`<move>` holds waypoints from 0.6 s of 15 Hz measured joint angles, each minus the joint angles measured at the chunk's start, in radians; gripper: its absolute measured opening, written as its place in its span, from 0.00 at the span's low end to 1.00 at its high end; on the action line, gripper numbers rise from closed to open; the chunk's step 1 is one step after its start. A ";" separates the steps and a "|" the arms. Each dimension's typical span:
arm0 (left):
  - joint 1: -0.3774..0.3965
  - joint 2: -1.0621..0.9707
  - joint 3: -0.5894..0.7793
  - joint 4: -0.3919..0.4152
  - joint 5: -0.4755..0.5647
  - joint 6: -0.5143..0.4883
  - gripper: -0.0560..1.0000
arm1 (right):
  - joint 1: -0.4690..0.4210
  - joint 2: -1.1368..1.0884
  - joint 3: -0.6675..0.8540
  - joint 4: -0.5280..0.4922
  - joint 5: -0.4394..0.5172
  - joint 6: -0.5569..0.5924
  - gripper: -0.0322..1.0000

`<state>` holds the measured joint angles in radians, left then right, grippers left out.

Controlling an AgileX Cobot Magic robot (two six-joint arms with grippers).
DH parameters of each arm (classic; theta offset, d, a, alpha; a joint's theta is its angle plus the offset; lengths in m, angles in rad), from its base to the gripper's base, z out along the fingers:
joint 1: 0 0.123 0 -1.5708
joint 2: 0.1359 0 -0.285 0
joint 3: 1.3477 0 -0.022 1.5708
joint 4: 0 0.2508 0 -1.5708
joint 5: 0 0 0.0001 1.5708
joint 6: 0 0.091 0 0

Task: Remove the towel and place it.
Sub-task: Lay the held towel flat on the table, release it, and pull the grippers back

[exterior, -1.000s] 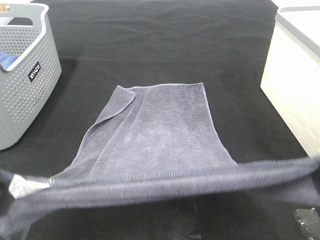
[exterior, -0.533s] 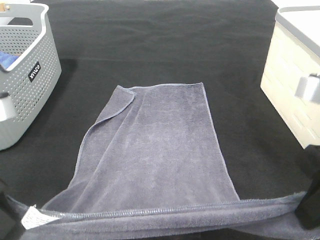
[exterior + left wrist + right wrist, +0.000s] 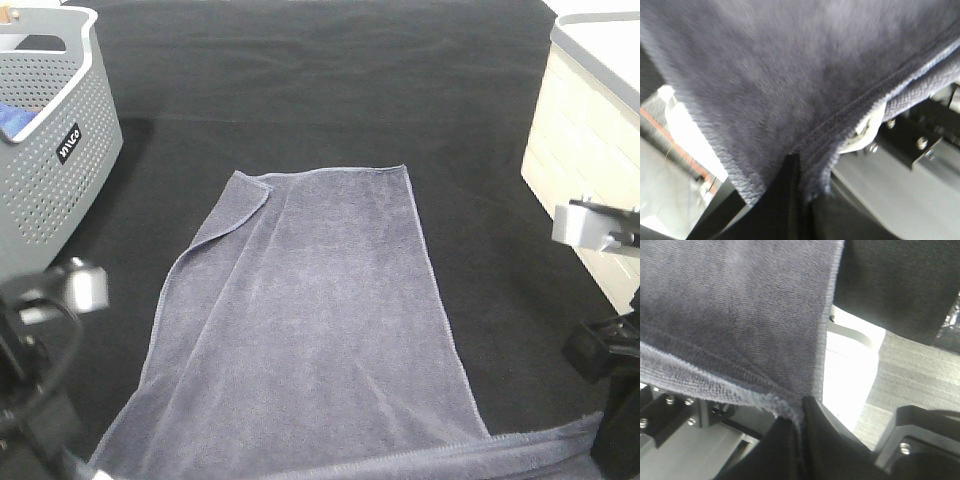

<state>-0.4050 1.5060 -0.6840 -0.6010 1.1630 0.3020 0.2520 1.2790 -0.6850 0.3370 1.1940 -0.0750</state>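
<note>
Plainly, the towel [image 3: 320, 320] lies spread lengthwise down the middle of the black table [image 3: 330, 90]. Its far end is flat, with the far left corner folded over onto itself, and its near hem runs along the bottom edge of the high view between the two arms. The left end effector [image 3: 797, 172] is closed tight on the stitched hem, with fabric pinched between its dark fingers. The right end effector [image 3: 801, 415] is likewise clamped on the hem at the towel's other near end. A grey perforated basket [image 3: 50, 160] stands at the far left with a blue item [image 3: 18, 120] inside, well apart from the towel. A white bin [image 3: 590, 150] stands at the right.
</note>
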 joint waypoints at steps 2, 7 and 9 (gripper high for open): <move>-0.067 0.043 -0.016 0.024 -0.005 -0.010 0.05 | -0.002 0.024 0.000 -0.001 0.005 -0.024 0.05; -0.166 0.106 -0.110 0.100 0.003 -0.034 0.05 | -0.009 0.100 0.000 -0.001 0.012 -0.087 0.05; -0.209 0.140 -0.146 0.123 0.011 -0.037 0.05 | -0.009 0.130 0.000 0.018 0.003 -0.113 0.05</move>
<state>-0.6140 1.6460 -0.8300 -0.4780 1.1740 0.2650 0.2430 1.4090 -0.6850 0.3550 1.1970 -0.1880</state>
